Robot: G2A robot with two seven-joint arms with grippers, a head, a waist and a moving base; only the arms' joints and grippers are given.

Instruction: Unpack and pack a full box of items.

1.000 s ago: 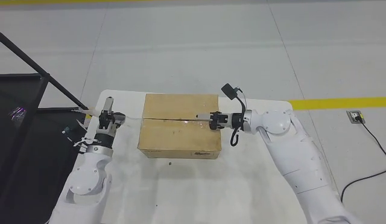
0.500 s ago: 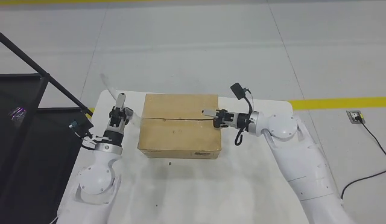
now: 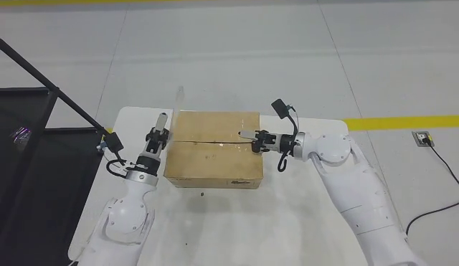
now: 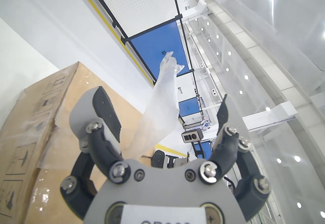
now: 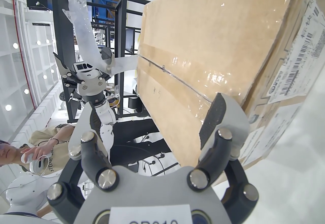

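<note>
A closed cardboard box [image 3: 214,148] sits mid-table, its flaps meeting at a taped seam [image 5: 177,77]. My left gripper [image 3: 162,120] is at the box's left end, tilted upward, fingers open. A strip of clear tape [image 4: 162,98] rises between them and clings near the gripper's base; its free end [image 3: 179,94] stands above the box's far left corner. From the right wrist view, that strip [image 5: 83,29] curls up from the left gripper [image 5: 105,57]. My right gripper [image 3: 248,134] is open over the box's right end, one finger [image 5: 215,113] over the top edge by a shipping label [image 5: 297,70].
The white table [image 3: 237,216] has free room in front of the box, with a small speck [image 3: 203,193] near the box's front. A black frame rack [image 3: 29,115] stands left of the table. A cable and floor socket [image 3: 423,138] lie at the right.
My left gripper has swung right, from the table's left edge to the box's left end, and the tape strip came up with it. My right gripper drew back slightly at the box's right end.
</note>
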